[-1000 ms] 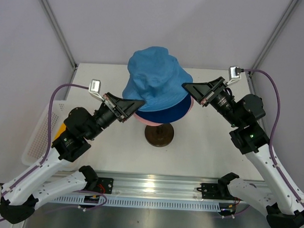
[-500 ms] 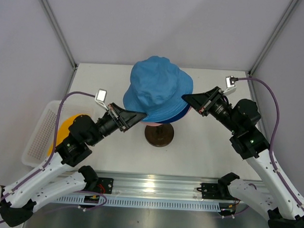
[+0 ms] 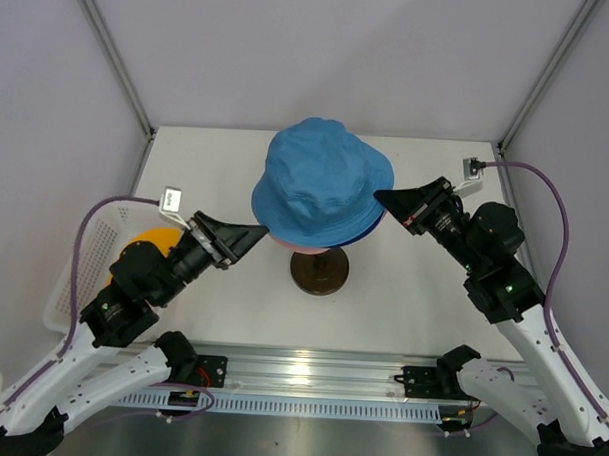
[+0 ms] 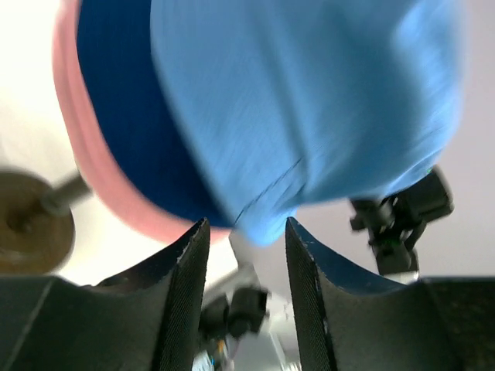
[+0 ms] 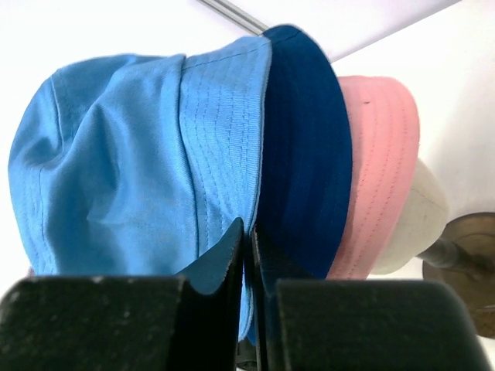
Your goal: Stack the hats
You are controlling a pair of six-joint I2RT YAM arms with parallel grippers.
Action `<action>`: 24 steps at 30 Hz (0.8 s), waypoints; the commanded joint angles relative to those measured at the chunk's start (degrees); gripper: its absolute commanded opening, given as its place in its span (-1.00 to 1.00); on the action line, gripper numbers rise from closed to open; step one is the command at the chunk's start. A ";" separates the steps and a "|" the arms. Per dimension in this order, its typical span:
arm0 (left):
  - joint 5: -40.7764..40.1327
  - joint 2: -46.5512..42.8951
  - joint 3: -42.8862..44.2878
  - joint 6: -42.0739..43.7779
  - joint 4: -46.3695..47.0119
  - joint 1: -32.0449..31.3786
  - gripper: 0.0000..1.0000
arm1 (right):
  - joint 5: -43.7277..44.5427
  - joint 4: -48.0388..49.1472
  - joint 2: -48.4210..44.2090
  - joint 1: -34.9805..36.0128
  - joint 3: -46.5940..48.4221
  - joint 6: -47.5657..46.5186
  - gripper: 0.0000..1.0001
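The light blue hat (image 3: 321, 184) sits on top of the navy blue hat (image 3: 362, 230) and the pink hat (image 3: 289, 243), all stacked on the cream mannequin head. My right gripper (image 3: 381, 199) is shut on the light blue hat's brim (image 5: 224, 154), with the navy hat (image 5: 305, 154) and pink hat (image 5: 379, 170) just beyond it. My left gripper (image 3: 256, 231) is open and empty, a little left of the stack. In the left wrist view its jaws (image 4: 246, 232) stand apart below the light blue hat (image 4: 309, 100). The yellow-orange hat (image 3: 152, 243) lies in the basket.
The mannequin's dark round base (image 3: 319, 272) stands mid-table; the cream head (image 5: 425, 209) shows under the pink brim. A white basket (image 3: 73, 275) hangs at the table's left edge. Metal frame posts rise at the back corners.
My left gripper has let go of the light blue brim and drawn back to the left. The light blue hat has settled lower onto the stack. My right gripper still holds its brim.
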 commanded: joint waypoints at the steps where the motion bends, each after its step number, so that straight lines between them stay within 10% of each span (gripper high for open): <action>1: -10.52 -1.56 7.03 6.57 -2.95 -0.37 -0.04 | 2.58 -2.43 1.59 -0.34 3.77 -4.11 -0.81; 8: -22.49 0.72 10.03 7.19 -2.34 0.86 0.15 | 0.73 -3.75 5.37 -0.34 7.19 -6.04 -0.60; 24: -5.64 6.42 3.27 -11.52 7.75 7.81 0.13 | 6.88 -4.63 4.50 -0.34 9.56 -7.01 -0.35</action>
